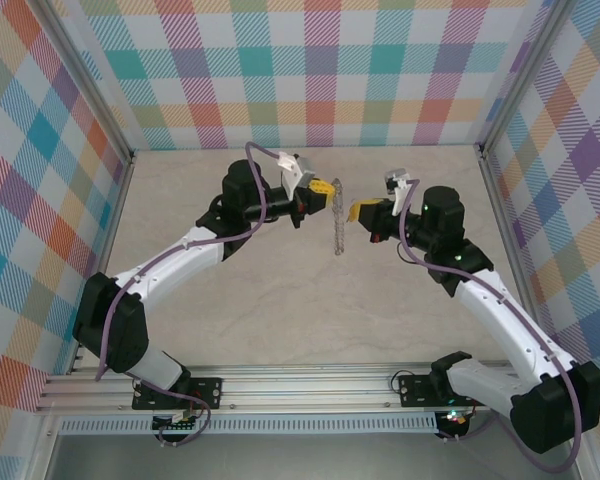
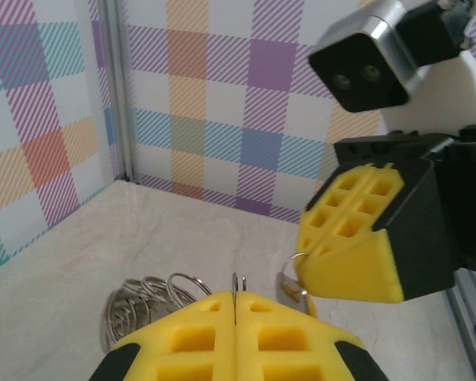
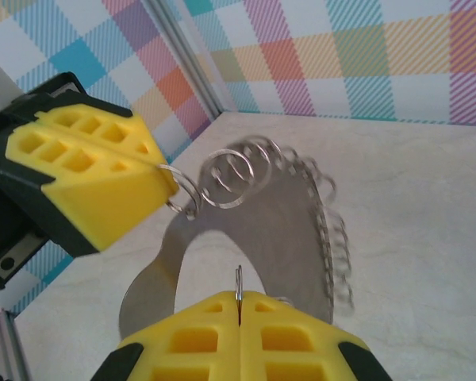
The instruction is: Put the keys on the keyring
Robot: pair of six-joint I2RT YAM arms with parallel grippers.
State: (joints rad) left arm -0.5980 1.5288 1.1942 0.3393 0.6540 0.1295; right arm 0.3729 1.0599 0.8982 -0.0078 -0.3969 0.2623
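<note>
Above mid-counter [image 1: 280,300], between the two arms: keyring [image 1: 337,228] held upright, edge-on from the top camera. Cannot tell whether its lower edge touches the surface.

At left, left fingers [image 1: 323,186] pressed together, yellow pads flush, clamped on a thin wire loop [image 2: 236,284] at the ring's edge. From the right wrist, same fingers [image 3: 87,178] with one small loop of the fringe caught at their tip.

In the middle, wide grey band of the keyring [image 3: 301,238], with fringe loops [image 3: 329,230] strung along its outer edge, the lower ones blurred.

At right, right fingers [image 1: 360,210] likewise closed tight, pinching a small wire loop, clear of the keyring. From the left wrist, the small silvery loop at their tip.

Two sets of fingers near each other, apart, with the ring between. Plaid walls [image 1: 310,70] all round.
</note>
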